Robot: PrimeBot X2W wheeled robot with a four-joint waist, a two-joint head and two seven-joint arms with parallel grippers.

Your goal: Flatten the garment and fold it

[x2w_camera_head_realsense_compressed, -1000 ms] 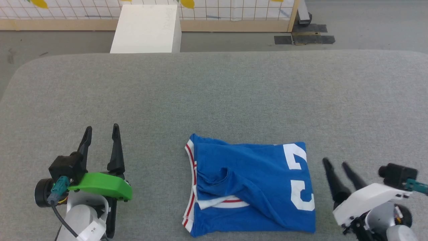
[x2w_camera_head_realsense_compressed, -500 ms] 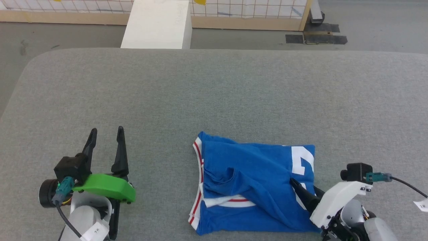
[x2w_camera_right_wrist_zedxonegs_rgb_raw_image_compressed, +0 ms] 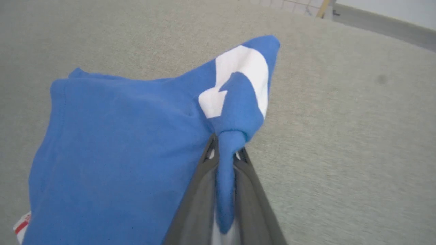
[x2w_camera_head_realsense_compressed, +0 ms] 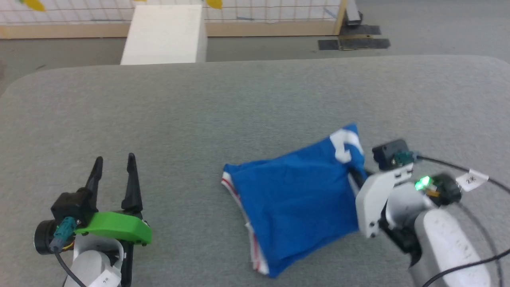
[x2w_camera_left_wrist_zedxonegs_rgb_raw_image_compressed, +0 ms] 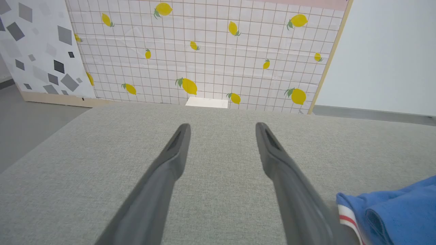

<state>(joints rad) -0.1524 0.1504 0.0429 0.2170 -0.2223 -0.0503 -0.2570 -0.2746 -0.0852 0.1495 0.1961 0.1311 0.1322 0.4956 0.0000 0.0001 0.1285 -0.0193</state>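
Right gripper [x2w_camera_right_wrist_zedxonegs_rgb_raw_image_compressed: 224,147]: clamped on bunched garment [x2w_camera_head_realsense_compressed: 295,199] edge.
Left gripper [x2w_camera_head_realsense_compressed: 113,159]: fingers apart, holding nothing.
Garment: crumpled on grey table [x2w_camera_head_realsense_compressed: 239,99], right edge raised.
Likely risk: slip from narrow pinch; unanchored cloth dragging whole.

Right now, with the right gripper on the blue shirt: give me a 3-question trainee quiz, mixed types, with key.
1. True or false: the left gripper is shut on the bright blue soft jersey T-shirt.
2. What does the right gripper pinch? A: a white sleeve. B: a blue fold beside the white lettering. C: nothing.
3. What does the T-shirt rest on?
Key: 1 false, it stands open, apart from the shirt. 2 B. 3 the grey fabric-covered table.
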